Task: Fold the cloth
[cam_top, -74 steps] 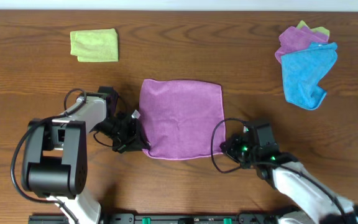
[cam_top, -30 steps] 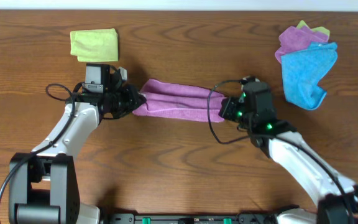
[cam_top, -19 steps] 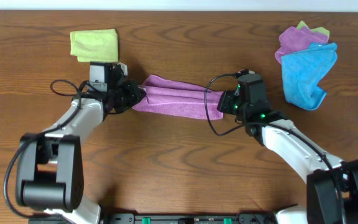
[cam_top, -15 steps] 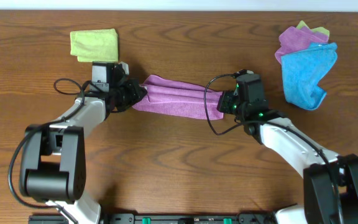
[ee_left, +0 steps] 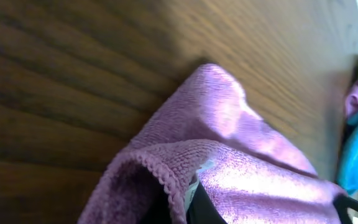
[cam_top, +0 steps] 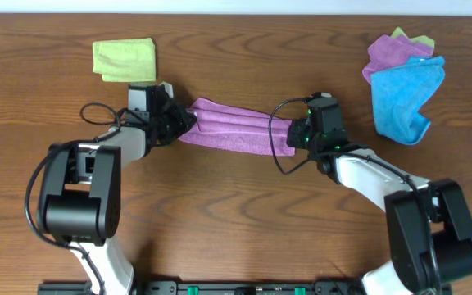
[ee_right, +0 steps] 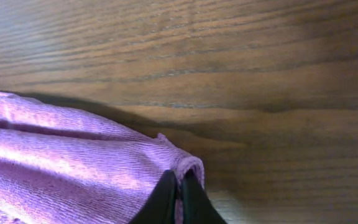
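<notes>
Brown wooden table is bearing all | folded yellow-green cloth is lying top left | left pincer is gripping the left end of the bunched purple microfibre cloth mid-table | right pincer is gripping its right end | blue-and-purple cloth heap is lying top right

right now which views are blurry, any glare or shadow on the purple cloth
Overhead: sharp, evenly lit, no glare on the purple cloth. Left wrist: soft all over, a bright patch on its top fold. Right wrist: crisp weave and grain, dark shadow on the table along the cloth.
</notes>
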Controlling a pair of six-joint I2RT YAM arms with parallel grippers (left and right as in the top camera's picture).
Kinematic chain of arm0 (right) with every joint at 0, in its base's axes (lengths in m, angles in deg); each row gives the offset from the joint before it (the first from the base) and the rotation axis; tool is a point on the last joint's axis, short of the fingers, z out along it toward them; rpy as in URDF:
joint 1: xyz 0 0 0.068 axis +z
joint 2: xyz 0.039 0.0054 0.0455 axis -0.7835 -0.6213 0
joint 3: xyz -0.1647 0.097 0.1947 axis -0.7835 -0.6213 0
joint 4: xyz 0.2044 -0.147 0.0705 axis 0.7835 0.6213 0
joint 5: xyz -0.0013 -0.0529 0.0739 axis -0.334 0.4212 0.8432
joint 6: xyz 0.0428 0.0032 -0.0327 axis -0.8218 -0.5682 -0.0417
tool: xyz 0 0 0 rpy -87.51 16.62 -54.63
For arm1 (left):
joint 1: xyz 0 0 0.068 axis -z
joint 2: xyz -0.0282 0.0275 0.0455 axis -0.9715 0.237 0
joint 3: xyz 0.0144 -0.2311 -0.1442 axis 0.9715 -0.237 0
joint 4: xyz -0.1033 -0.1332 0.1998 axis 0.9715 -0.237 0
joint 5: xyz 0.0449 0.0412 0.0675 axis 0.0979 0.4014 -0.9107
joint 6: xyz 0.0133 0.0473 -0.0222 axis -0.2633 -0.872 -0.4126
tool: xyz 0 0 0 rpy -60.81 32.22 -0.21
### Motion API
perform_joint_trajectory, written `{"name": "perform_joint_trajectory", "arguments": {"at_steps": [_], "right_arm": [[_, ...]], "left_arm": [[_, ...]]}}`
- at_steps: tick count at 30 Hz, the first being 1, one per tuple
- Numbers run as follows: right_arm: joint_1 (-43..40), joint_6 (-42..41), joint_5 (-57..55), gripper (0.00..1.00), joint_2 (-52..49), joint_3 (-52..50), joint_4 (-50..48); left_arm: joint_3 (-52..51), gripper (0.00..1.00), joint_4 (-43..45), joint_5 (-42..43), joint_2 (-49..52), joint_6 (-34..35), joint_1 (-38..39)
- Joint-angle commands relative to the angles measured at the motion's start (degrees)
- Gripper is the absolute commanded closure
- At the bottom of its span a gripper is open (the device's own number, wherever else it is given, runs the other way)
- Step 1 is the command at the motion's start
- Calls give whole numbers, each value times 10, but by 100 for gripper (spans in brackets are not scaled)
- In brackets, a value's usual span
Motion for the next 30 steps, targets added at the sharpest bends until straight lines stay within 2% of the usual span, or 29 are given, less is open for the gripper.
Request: {"name": "perform_joint_trajectory", "arguments": {"at_steps": [1, 8, 13, 17, 22, 27, 30], "right_arm": [[-10, 20, -26, 87, -6, 9, -3], [-9, 24, -35, 83, -6, 9, -4], [-9, 24, -24, 86, -6, 9, -4], [-9, 23, 10, 84, -6, 9, 1], [-9, -12, 31, 84, -6, 9, 33], [-9, -24, 74, 70, -4, 9, 37], [-9, -39, 81, 67, -1, 9, 37]], "left_arm": [[1, 94, 2, -22, 13, 0, -5], [7, 90, 30, -18, 13, -1, -5], [21, 94, 34, 5, 12, 0, -5], [30, 94, 34, 7, 12, 0, -5], [35, 94, 33, 7, 12, 0, -5], [35, 94, 33, 13, 12, -1, -5], [35, 94, 33, 14, 12, 0, -5]]}}
